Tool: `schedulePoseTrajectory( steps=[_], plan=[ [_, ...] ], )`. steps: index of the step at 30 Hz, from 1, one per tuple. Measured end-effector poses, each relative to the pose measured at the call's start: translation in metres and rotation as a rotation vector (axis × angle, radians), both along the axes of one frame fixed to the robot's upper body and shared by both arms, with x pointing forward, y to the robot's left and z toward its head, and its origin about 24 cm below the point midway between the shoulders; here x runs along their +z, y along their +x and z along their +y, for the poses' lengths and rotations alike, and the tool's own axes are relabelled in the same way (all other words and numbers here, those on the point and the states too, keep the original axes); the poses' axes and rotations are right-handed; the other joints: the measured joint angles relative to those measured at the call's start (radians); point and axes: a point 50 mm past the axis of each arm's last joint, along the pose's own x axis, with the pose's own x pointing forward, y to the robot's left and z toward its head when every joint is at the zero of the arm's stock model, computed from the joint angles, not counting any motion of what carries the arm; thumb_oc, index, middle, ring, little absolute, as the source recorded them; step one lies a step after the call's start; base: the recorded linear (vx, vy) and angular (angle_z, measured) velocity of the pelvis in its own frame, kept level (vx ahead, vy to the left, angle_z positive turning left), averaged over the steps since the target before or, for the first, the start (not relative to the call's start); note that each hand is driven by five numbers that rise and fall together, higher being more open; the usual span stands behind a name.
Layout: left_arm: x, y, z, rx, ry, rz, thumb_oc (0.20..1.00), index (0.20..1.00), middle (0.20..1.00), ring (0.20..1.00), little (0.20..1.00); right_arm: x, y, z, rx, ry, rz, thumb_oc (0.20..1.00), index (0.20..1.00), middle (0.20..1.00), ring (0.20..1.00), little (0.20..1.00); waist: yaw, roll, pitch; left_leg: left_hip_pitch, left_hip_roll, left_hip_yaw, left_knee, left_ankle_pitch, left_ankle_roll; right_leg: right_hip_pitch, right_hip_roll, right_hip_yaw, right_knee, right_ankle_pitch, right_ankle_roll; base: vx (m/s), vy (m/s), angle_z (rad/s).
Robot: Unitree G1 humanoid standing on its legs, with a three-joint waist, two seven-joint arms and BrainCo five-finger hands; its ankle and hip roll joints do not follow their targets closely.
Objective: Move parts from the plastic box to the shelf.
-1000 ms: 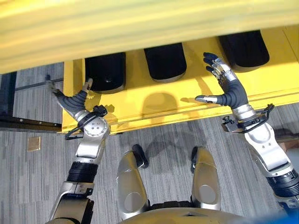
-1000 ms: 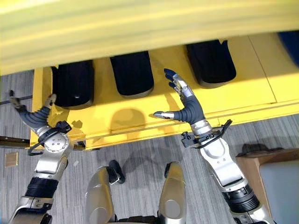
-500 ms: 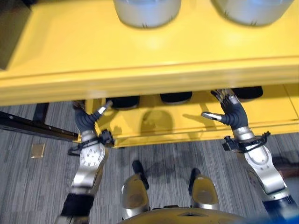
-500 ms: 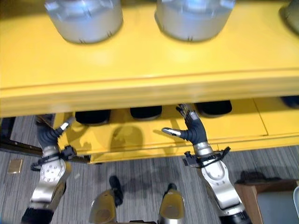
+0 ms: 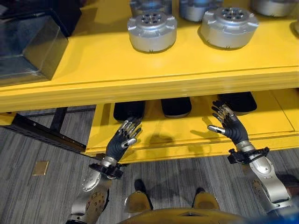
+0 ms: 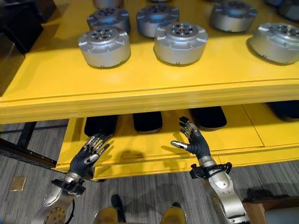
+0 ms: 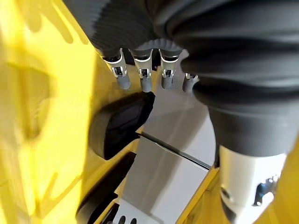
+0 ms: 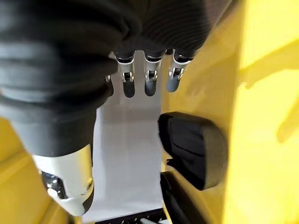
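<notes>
Both hands now sit nearer together under the yellow shelf (image 6: 140, 91); left hand (image 5: 122, 142) and right hand (image 5: 229, 127) spread empty fingers. Round metal parts (image 6: 104, 45) atop it look heavy, rigid: grip the rim.

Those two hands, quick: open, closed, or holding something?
Left hand: open, fingers spread, holding nothing.
Right hand: open, fingers spread, holding nothing.

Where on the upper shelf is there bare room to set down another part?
The upper shelf is bare along its front edge and left of the front-left silver part, towards the dark bin. Farther back, the silver parts crowd together.
</notes>
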Motion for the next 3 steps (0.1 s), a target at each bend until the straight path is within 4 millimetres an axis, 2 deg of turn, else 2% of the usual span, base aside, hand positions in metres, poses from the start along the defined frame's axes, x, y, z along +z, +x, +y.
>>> schedulePoseTrajectory(
  steps=[1,3],
  plan=[
    [-0.009,-0.010,0.002,-0.008,0.005,0.040,1.000,1.000,1.000,1.000,1.000,-0.014,-0.010,-0.005,-0.013,0.001,0.079,1.000,1.000,1.000,1.000,1.000,-0.001,-0.003,-0.014,0.013,0.000,0.002,-0.037,0.015,0.005,0.016,0.001,-0.004,-0.034,0.016,0.002,0.16,0.043,-0.03],
    [-0.016,-0.020,0.007,0.002,0.030,0.079,1.000,1.000,1.000,1.000,1.000,-0.026,-0.024,-0.007,-0.014,-0.006,0.148,1.000,1.000,1.000,1.000,1.000,-0.002,-0.008,-0.025,0.034,-0.006,0.006,-0.073,0.033,0.000,0.040,0.006,-0.021,-0.078,0.038,0.006,0.11,0.028,0.00]
  ],
)
